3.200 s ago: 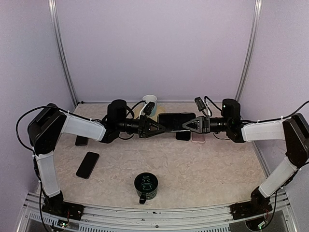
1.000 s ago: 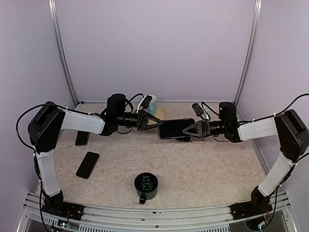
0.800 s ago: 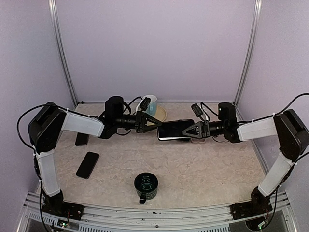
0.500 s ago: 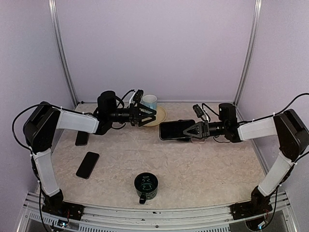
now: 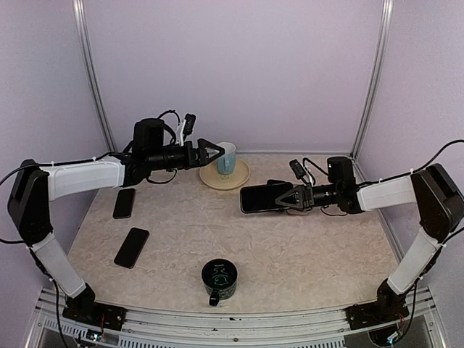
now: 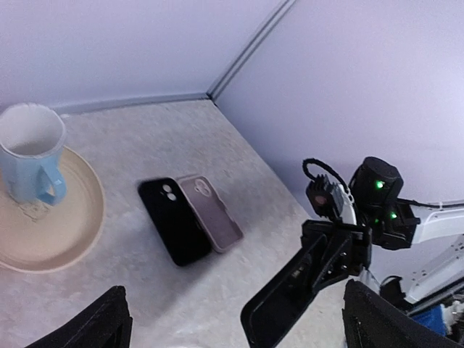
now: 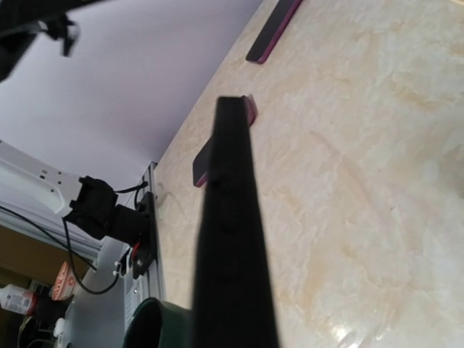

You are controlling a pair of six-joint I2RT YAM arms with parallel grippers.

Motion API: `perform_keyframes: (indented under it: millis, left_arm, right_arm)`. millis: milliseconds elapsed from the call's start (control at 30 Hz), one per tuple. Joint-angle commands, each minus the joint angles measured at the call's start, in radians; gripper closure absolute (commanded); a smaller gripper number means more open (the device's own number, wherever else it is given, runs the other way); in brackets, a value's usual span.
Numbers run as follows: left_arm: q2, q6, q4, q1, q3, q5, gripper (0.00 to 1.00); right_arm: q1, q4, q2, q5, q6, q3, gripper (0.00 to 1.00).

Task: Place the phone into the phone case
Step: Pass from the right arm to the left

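Left claw (image 5: 212,154) let go, spread wide, well clear of the phone (image 5: 261,197). Right claw (image 5: 288,197) alone clamps it, so casing falls there.

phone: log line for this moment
phone held above table | right gripper shut on phone | left gripper open, by blue mug | cased: unclear
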Motion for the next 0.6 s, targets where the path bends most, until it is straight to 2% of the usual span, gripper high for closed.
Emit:
perform_keyframes:
  millis: [0,67,167,333,433,567]
  left_arm:
    - [-0.116,0.262,-0.084,-0.043,-0.016,-0.357,0.01]
    - [-0.153,0.349,-0.064,-0.069,-0.045,-0.453,0.01]
    - [-0.215,0.428,0.014,-0.09,-0.113,-0.505,0.01]
    - [-0.285,0.353,0.216,-0.084,-0.263,-0.588,0.01]
    - [-0.263,0.362,0.21,-0.085,-0.263,-0.553,0.01]
    - [-0.225,0.495,0.184,-0.119,-0.254,-0.463,0.01]
  right_arm:
    - [-0.006,0.004,-0.047,0.005,-0.034,0.028,1.0]
    - [-0.006,-0.007,-0.05,0.012,-0.038,0.03,1.0]
    - [-0.006,-0.015,-0.056,0.016,-0.042,0.034,1.0]
    - [-0.006,-0.026,-0.063,0.023,-0.043,0.039,1.0]
    - [-0.006,-0.031,-0.062,0.026,-0.04,0.042,1.0]
    - [-0.006,-0.083,-0.058,0.039,-0.049,0.064,1.0]
